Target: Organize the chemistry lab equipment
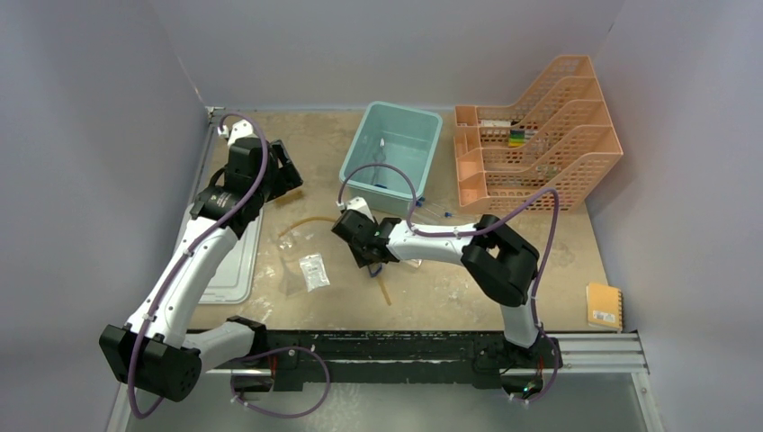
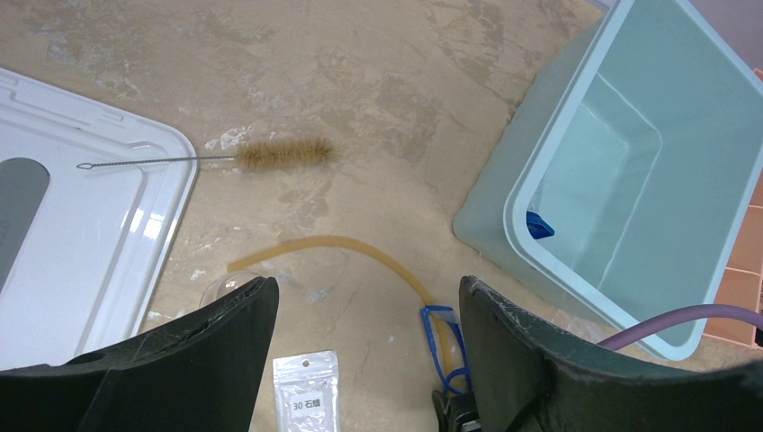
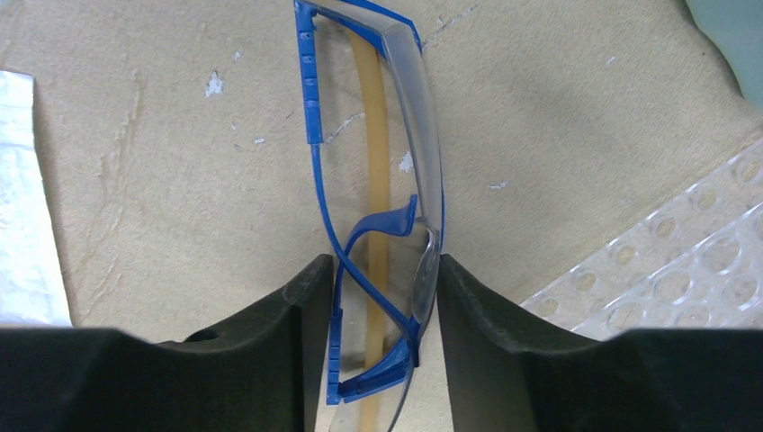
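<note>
goggles [image 3: 421, 153]: on counter [image 3: 180, 180], lying across amber tube [image 3: 373, 135] | right claw [image 3: 382, 270]: closing on the folded frame | handling: likely light, stiff, slick scratch-prone lens; pinch blue frame gently | left claw [image 2: 367, 288]: wide, empty

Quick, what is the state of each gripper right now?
Left gripper: open, holding nothing.
Right gripper: closing on the blue-framed goggles, which lie on the table.
</note>
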Robot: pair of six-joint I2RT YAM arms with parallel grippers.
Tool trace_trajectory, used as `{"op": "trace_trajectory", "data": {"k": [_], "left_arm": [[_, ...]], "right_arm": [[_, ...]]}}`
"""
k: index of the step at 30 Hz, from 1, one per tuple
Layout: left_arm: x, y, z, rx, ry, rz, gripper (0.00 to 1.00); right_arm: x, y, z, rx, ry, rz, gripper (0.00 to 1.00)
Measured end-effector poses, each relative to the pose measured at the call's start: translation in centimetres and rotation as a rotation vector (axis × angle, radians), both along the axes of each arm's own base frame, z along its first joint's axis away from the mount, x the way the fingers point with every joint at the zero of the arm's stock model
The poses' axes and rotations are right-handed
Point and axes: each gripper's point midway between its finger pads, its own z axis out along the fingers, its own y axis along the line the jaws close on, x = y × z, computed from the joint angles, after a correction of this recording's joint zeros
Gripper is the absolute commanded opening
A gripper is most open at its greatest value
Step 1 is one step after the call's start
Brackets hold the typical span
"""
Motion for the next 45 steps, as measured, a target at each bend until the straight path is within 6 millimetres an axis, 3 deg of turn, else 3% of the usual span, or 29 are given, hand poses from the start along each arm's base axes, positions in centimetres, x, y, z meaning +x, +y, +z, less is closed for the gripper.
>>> {"op": "trace_trajectory", "data": {"k": [7,11,19,23,29,36,40,45], "left_arm": [[0.0,0.0,0.0,-0.001,0.000,0.000,0.72],[0.0,0.0,-0.1,-0.001,0.002,0.000,0.72],[-0.2,0.1,-0.6,0.006,0.015,0.003,0.73],[-0.1,0.7,0.5,0.025,-0.002,0.031,0.73],[0.9,1.0,2.6,0.020,-0.067,0.060,0.71],[1.9,-1.0,0.4,-0.049,-0.025,0.006,0.71],[2.1,-2.1,-1.1,-0.078,0.012,-0.032,0.71],[2.3,-2.8,-1.5,-0.101,0.022,-0.056,0.71]], "right_arm": [[0.0,-0.1,0.2,-0.007,-0.006,0.012,0.40],[0.1,0.1,1.7,0.021,-0.021,0.015,0.41],[0.5,0.5,9.4,0.205,-0.096,0.020,0.41],[1.3,0.1,13.5,0.332,-0.109,0.008,0.41],[5.9,-3.6,19.3,0.503,-0.174,-0.136,0.41],[13.3,-6.5,24.0,0.605,-0.258,-0.348,0.40],[17.2,-6.7,23.5,0.582,-0.267,-0.466,0.41],[20.9,-5.6,19.5,0.507,-0.247,-0.569,0.41]]}}
